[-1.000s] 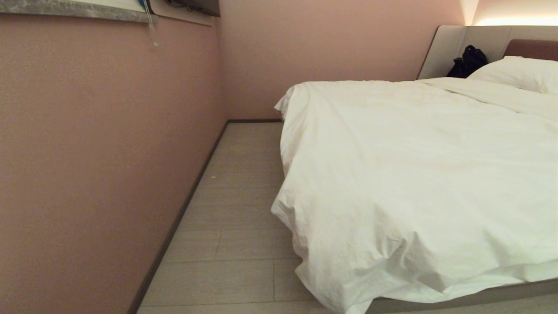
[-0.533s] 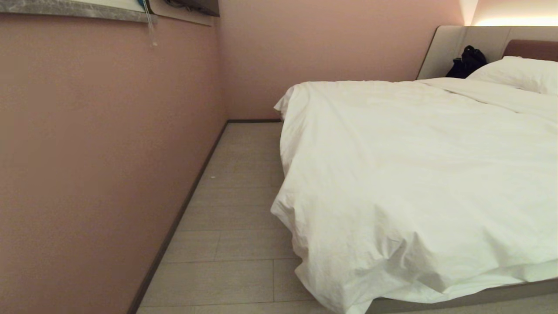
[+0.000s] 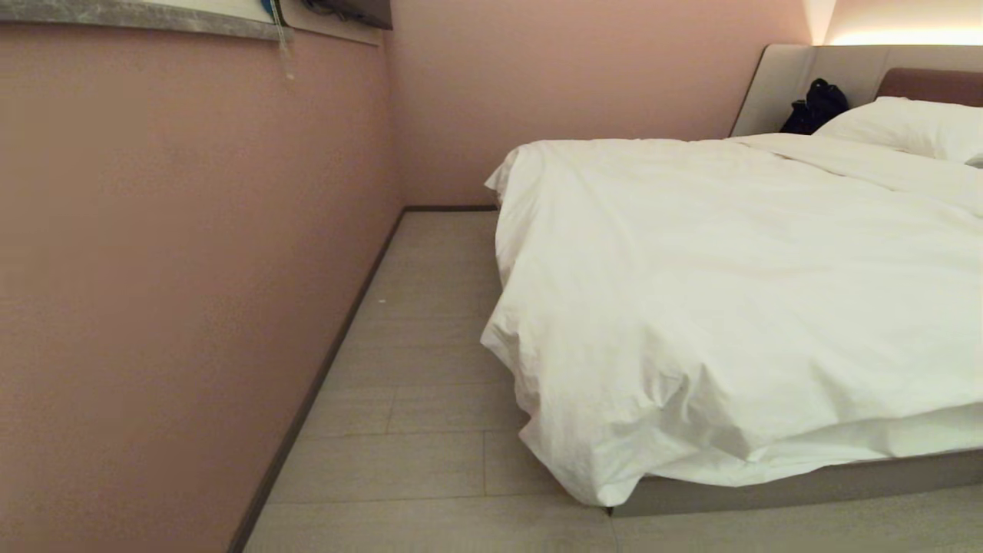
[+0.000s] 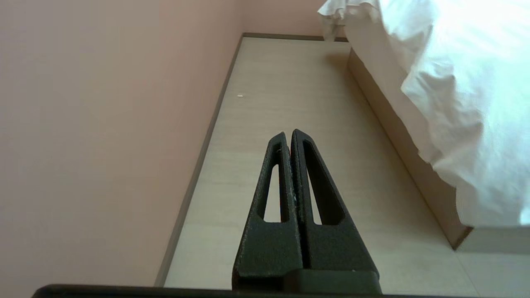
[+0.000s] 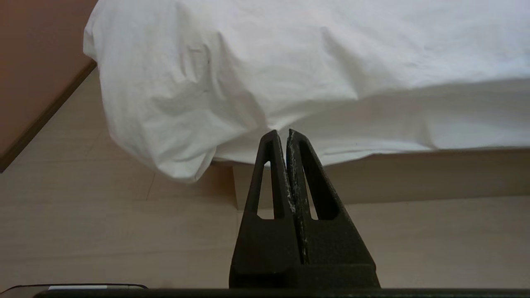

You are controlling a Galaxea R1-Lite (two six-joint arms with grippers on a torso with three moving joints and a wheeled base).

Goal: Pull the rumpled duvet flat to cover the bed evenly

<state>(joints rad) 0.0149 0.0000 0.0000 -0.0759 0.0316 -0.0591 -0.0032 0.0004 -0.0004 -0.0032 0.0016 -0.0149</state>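
The white puffy duvet point(image 3: 729, 292) lies over the bed point(image 3: 768, 488) on the right of the head view, its near left corner drooping over the grey-beige base toward the floor. Soft creases run across it. That hanging corner of the duvet point(image 5: 178, 107) also fills the right wrist view, above the base of the bed point(image 5: 414, 174). My right gripper point(image 5: 283, 132) is shut and empty, short of the duvet's edge. My left gripper point(image 4: 288, 133) is shut and empty over the floor strip, with the duvet point(image 4: 455, 103) and the bed point(image 4: 397, 128) off to one side. Neither arm shows in the head view.
A pink wall point(image 3: 169, 269) runs along the left, leaving a narrow strip of pale floor point(image 3: 430, 369) beside the bed. A white pillow point(image 3: 906, 127) and a black bag point(image 3: 818, 104) lie at the head end against the padded headboard point(image 3: 929, 81).
The whole head view has shifted: the bed's base and more floor in front now show, so the camera has moved back a little. The duvet and both grippers look unchanged.
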